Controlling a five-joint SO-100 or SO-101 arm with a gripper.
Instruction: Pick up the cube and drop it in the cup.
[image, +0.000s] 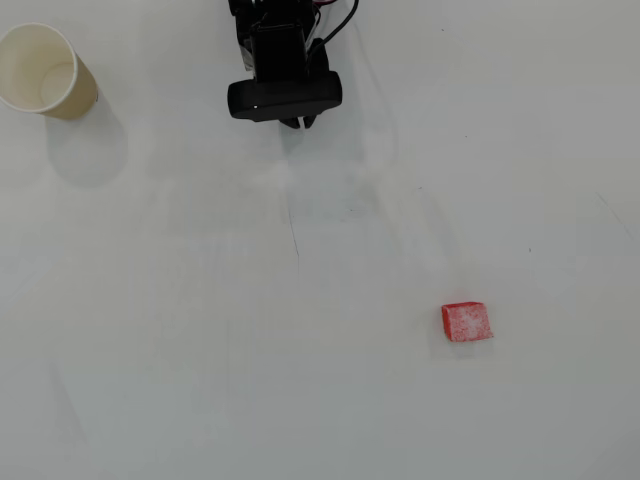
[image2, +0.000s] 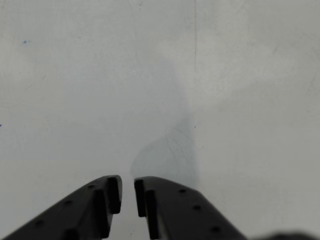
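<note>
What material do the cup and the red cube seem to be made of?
The cup looks like matte beige paper: thin rolled rim, cream inside, no shine. The cube may be soft foam or sponge, judging by its slightly squashed outline and whitish speckled top; the overhead view cannot confirm this.

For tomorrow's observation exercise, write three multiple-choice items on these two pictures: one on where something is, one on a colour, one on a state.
1. In the overhead view, where is the cup?
A. top left
B. bottom right
C. dead centre

2. What colour are the sides of the cube?
A. blue
B. red
C. green

3. What does the gripper hold in the wrist view?
A. the cube
B. the cup
C. nothing

Key:
1 A, the cup stands in the top left corner.
2 B, red sides show around the cube's whitish top.
3 C, the fingers are nearly together over the bare table with only a thin gap between them.
</note>
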